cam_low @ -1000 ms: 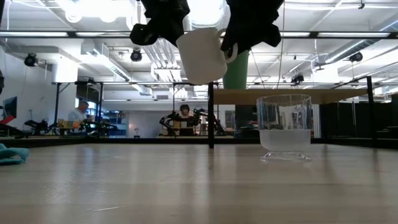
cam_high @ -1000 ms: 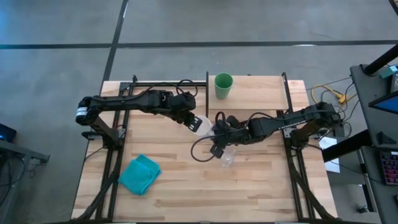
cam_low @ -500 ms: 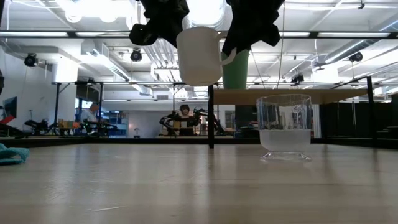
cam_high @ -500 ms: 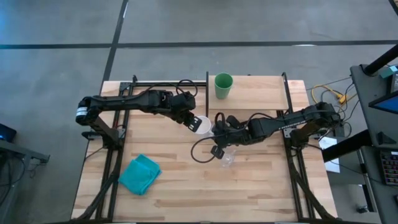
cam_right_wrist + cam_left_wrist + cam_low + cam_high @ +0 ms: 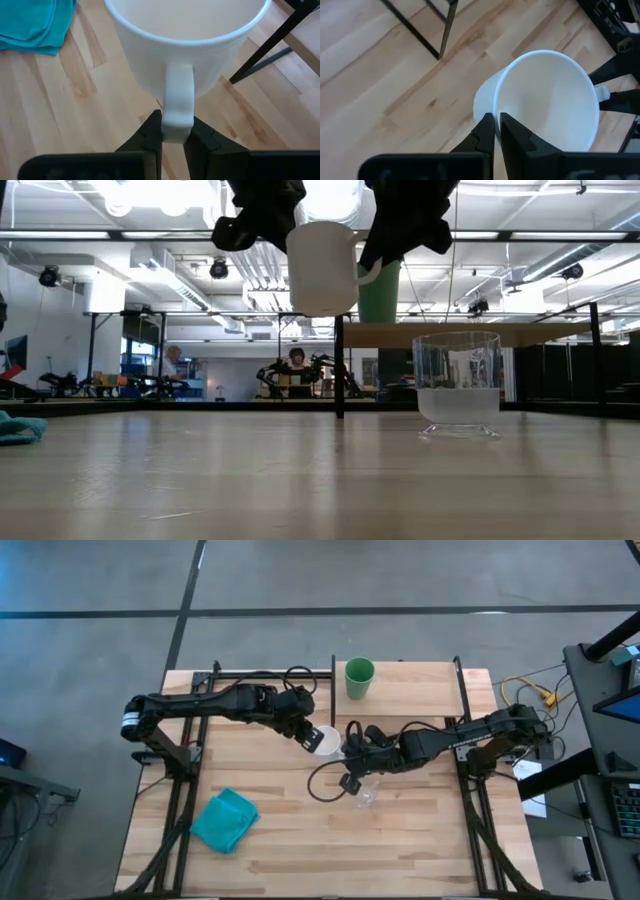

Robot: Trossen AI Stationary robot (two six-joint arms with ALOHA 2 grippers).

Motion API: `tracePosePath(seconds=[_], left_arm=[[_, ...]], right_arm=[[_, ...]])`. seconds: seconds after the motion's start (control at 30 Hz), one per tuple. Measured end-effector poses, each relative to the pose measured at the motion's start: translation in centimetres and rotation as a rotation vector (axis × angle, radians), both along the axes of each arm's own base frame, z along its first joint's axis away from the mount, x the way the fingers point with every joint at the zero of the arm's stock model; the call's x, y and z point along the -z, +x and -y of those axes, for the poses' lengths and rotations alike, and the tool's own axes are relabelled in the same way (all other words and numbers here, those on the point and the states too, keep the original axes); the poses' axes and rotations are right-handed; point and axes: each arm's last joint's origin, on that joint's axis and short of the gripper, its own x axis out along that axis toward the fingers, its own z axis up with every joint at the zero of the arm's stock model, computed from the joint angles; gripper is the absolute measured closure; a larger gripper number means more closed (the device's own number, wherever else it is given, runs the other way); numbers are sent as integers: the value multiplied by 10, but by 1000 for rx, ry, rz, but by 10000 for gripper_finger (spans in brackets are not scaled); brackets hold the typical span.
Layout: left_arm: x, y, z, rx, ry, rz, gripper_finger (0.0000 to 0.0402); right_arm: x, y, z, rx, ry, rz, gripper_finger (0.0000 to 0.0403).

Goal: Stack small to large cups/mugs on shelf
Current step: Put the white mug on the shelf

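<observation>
The landmark here is the white mug (image 5: 323,739), held up in the air above the table (image 5: 280,840), out in front of the shelf (image 5: 420,688).

To the mug's left, the left gripper (image 5: 496,131) has its two fingers pinched on the mug's rim, one inside and one outside. To its right, the right gripper (image 5: 176,131) squeezes the mug's handle. So both arms hold one mug.

A bit farther right and nearer the table's front, the clear cup (image 5: 457,383) sits on the table. Behind the mug, the green tumbler (image 5: 359,677) stands alone on the shelf.

I think the job is only started. The mug and the clear cup are not on the shelf yet, and nothing is stacked.
</observation>
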Motion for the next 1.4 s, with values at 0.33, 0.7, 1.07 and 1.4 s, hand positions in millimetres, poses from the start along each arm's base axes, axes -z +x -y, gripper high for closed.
tracePosePath(seconds=[0.33, 0.7, 1.07, 1.4], left_arm=[[-3, 3, 0, 70, 24, 41, 384], [-5, 3, -1, 90, 32, 53, 291], [-28, -17, -2, 63, 57, 131, 281], [-50, -45, 0, 75, 92, 205, 281]], right_arm=[[-5, 0, 0, -1, -9, 2, 360], [-5, 1, 1, 7, -22, 9, 360], [-2, -5, -2, 61, 3, -36, 360], [-29, -36, 2, 163, -25, -1, 360]])
